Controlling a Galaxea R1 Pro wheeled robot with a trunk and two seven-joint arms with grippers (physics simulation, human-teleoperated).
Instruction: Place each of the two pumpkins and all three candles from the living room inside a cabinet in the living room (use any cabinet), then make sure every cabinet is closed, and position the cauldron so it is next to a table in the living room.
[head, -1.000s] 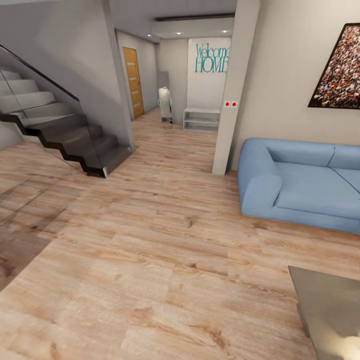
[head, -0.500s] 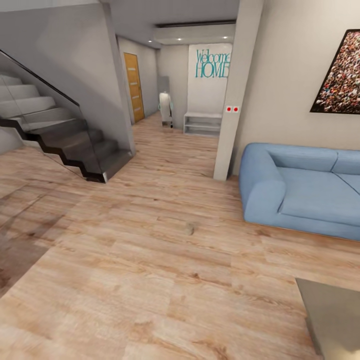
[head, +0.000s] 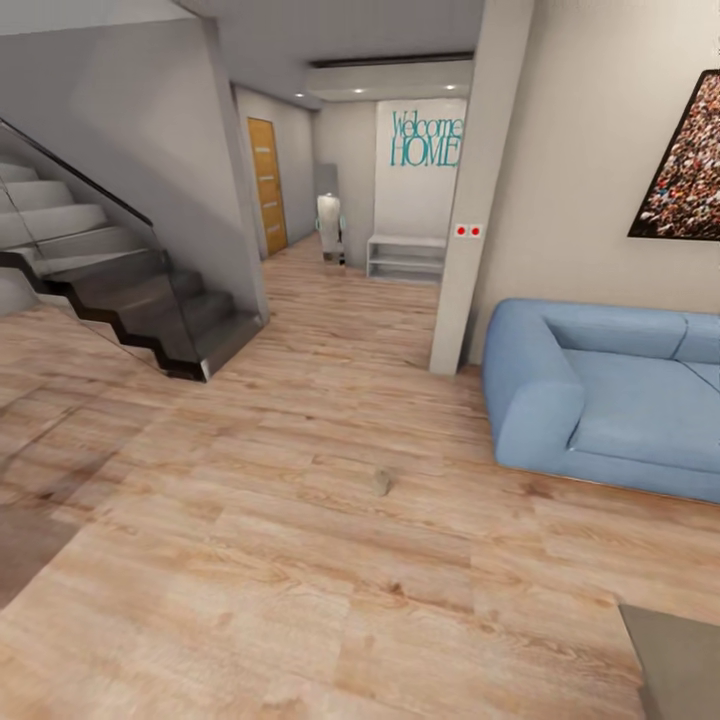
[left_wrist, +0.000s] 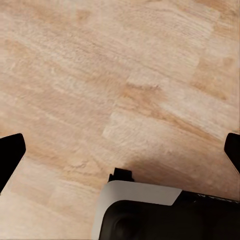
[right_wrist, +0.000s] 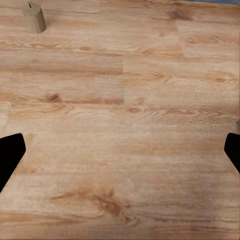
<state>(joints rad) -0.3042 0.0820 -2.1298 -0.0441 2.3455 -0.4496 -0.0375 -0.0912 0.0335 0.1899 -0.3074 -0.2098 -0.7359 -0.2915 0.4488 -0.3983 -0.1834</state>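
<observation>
One candle (head: 382, 481), a short tan-olive stub, stands alone on the wooden floor in the middle of the head view. In the right wrist view the same candle (right_wrist: 34, 18) is far from my right gripper (right_wrist: 120, 152), which is open over bare planks with nothing between its dark fingertips (right_wrist: 10, 156). My left gripper (left_wrist: 120, 152) is also open above bare floor. A corner of the grey table (head: 675, 655) shows at the head view's lower right. The pumpkins, cabinet and cauldron are out of view.
A blue sofa (head: 610, 400) stands at the right against the wall, beside a white pillar (head: 470, 200). Dark stairs with a glass rail (head: 130, 290) rise at the left. A hallway with a low white shelf (head: 405, 257) lies beyond. The robot's white and black body (left_wrist: 150, 212) sits beneath the left wrist.
The whole head picture has slid downward, so the camera has moved. Less of the table corner shows now, and the candle sits lower in the picture.
</observation>
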